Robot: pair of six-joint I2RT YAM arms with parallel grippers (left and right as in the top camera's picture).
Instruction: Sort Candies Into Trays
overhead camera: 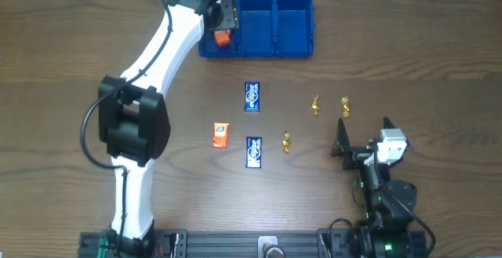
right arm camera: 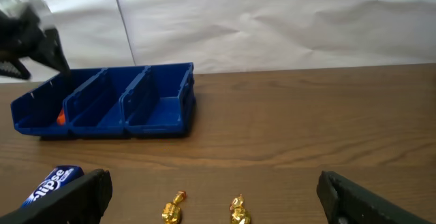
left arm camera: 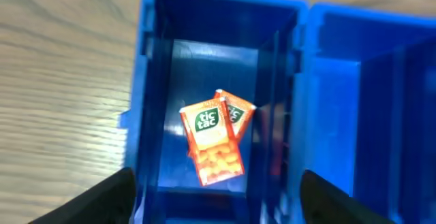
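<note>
Wooden tabletop (overhead camera: 408,70) with blue tray (overhead camera: 259,52) at upper middle — two orange candy boxes (left arm camera: 211,149) inside its left compartment, left gripper (left arm camera: 216,195) spread wide, empty, above them; right gripper (right arm camera: 214,197) lower right, likewise spread, empty

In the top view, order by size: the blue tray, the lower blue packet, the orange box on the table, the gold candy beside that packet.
1. blue tray
2. blue packet
3. orange box, only slightly smaller than the packet
4. gold candy
</note>
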